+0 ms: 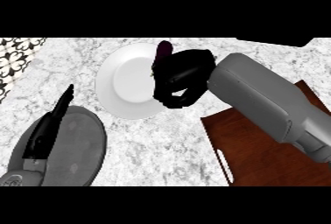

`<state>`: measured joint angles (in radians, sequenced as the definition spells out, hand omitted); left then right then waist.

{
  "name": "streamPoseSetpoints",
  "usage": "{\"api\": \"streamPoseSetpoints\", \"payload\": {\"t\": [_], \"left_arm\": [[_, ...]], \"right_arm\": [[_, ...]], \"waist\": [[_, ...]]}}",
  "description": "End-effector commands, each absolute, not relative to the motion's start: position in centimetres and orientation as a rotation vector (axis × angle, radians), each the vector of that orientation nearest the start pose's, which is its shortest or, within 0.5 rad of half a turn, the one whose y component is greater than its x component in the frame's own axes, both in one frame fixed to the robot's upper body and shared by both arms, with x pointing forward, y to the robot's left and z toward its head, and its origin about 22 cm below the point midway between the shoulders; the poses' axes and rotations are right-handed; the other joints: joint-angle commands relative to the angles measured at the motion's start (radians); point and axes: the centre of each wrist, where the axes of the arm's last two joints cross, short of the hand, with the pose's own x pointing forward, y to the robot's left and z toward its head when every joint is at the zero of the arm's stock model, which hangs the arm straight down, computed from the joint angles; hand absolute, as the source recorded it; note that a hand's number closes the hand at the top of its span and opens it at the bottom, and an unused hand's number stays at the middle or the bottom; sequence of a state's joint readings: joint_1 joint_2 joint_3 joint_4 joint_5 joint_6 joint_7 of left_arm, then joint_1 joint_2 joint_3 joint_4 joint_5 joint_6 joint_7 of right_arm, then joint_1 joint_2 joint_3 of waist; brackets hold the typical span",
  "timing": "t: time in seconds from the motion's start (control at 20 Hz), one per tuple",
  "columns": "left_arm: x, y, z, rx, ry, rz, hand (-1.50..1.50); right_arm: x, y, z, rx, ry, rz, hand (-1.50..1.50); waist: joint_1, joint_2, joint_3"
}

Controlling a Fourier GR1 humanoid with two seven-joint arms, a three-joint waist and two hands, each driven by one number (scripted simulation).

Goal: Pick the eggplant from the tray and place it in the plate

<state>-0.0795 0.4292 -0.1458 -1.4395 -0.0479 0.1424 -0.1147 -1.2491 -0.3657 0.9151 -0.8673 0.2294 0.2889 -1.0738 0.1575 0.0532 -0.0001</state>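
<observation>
A dark purple eggplant (164, 49) sticks up out of my right hand (183, 76), whose fingers are curled round it; most of the eggplant is hidden by the hand. The hand hangs over the right edge of the white plate (126, 81), which lies on the marble counter at upper centre. The brown wooden tray (258, 153) lies at the lower right, partly under my right forearm, and shows nothing on it. My left hand (48, 124) rests at the lower left with straight fingers pointing up.
A grey round pan or lid (81, 146) lies at the lower left beneath my left hand. A patterned tile strip (16, 54) runs along the upper left corner. Bare marble counter (161, 148) lies between the pan and the tray.
</observation>
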Motion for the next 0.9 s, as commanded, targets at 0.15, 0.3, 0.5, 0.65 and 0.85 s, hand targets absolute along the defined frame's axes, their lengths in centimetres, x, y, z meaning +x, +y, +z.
{"api": "streamPoseSetpoints", "payload": {"t": [0.15, 0.3, 0.5, 0.65, 0.85], "left_arm": [[24.9, 30.4, 0.0, 0.397, -1.577, -0.387, 0.00], [25.1, 30.7, 0.9, 0.394, -1.584, -0.380, 0.00], [25.3, 30.6, 1.1, 0.388, -1.593, -0.376, 0.00], [24.8, 31.1, 0.7, 0.390, -1.579, -0.388, 0.00], [25.5, 30.7, 0.7, 0.403, -1.597, -0.388, 0.00]], "right_arm": [[41.2, -8.4, 12.3, -1.222, 1.888, -2.399, -1.50], [41.4, -8.9, 11.0, -1.182, 1.856, -2.437, -1.50], [40.9, -7.6, 10.0, -1.298, 1.905, -2.386, -1.50], [40.9, -7.2, 10.5, -1.477, 2.016, -2.318, -1.50], [41.8, -7.4, 11.2, -1.566, 2.251, -2.245, -1.50]], "waist": [[-0.033, -0.010, -0.002], [-0.038, -0.012, 0.000], [-0.032, -0.006, 0.000], [-0.032, -0.007, -0.001], [-0.040, 0.002, -0.002]]}}
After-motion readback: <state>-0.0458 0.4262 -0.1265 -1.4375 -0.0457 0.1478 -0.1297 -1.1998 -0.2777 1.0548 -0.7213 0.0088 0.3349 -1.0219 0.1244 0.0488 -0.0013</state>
